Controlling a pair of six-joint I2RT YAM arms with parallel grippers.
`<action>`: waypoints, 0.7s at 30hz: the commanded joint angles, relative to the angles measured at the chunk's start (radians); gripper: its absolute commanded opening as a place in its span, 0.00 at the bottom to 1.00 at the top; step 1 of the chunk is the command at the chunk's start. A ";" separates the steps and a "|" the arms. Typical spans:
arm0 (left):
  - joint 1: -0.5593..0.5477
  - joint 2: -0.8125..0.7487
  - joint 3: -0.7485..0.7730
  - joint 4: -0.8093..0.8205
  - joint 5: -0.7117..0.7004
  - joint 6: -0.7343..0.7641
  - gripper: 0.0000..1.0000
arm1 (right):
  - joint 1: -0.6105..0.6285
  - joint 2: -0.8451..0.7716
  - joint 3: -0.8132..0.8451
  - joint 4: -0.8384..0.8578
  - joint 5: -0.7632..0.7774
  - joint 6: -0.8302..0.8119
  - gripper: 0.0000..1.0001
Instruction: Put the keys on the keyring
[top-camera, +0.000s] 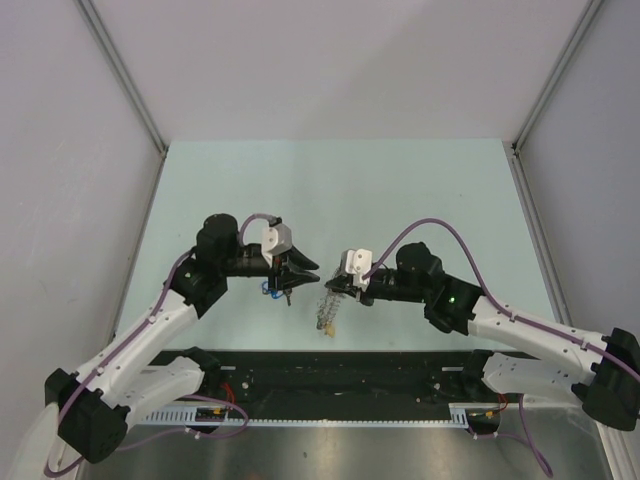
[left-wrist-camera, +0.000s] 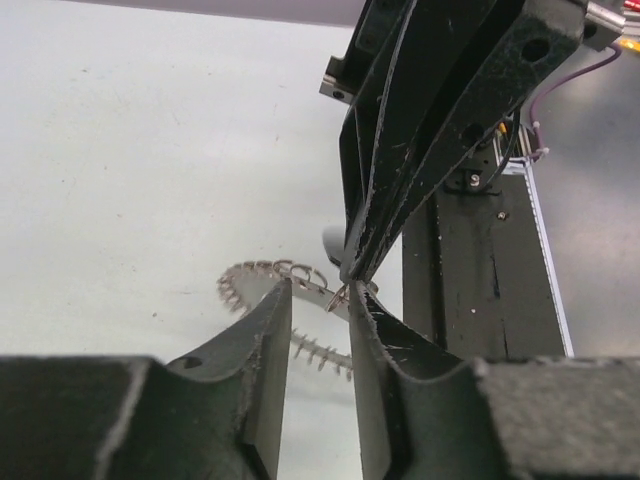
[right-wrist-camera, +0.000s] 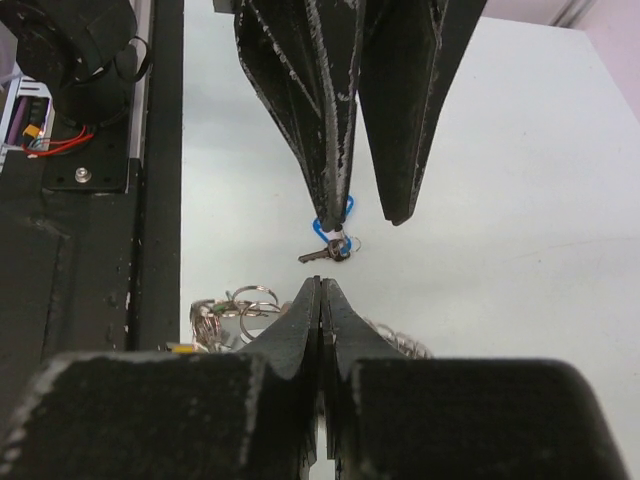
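Keys (right-wrist-camera: 328, 250) with a blue clip lie on the table below my left end effector (right-wrist-camera: 367, 220), jaws apart, just beside the keyring (left-wrist-camera: 265, 267). My right end effector (right-wrist-camera: 320, 290) clamps that keyring.

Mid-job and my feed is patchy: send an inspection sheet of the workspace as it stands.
Surface: pale green tabletop, no spills seen.
Job's things: large grey metal keyring fringed with small wire rings hangs from the right gripper; small key with a blue plastic clip on the table below the left gripper, not held; black-tagged key not seen.
Clutter: nothing seen.
Grippers: left open, right shut on the ring.
Cables: purple cables loop over both wrists.
Surroundings: grey enclosure walls; black rail along the near edge.
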 joint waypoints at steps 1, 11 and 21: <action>0.004 -0.011 0.051 -0.078 0.029 0.093 0.36 | 0.006 0.008 0.100 -0.003 -0.029 -0.053 0.00; 0.004 0.040 0.079 -0.181 0.100 0.214 0.45 | 0.006 0.034 0.154 -0.101 -0.074 -0.106 0.00; 0.004 0.094 0.077 -0.177 0.117 0.212 0.46 | 0.006 0.049 0.183 -0.176 -0.112 -0.132 0.00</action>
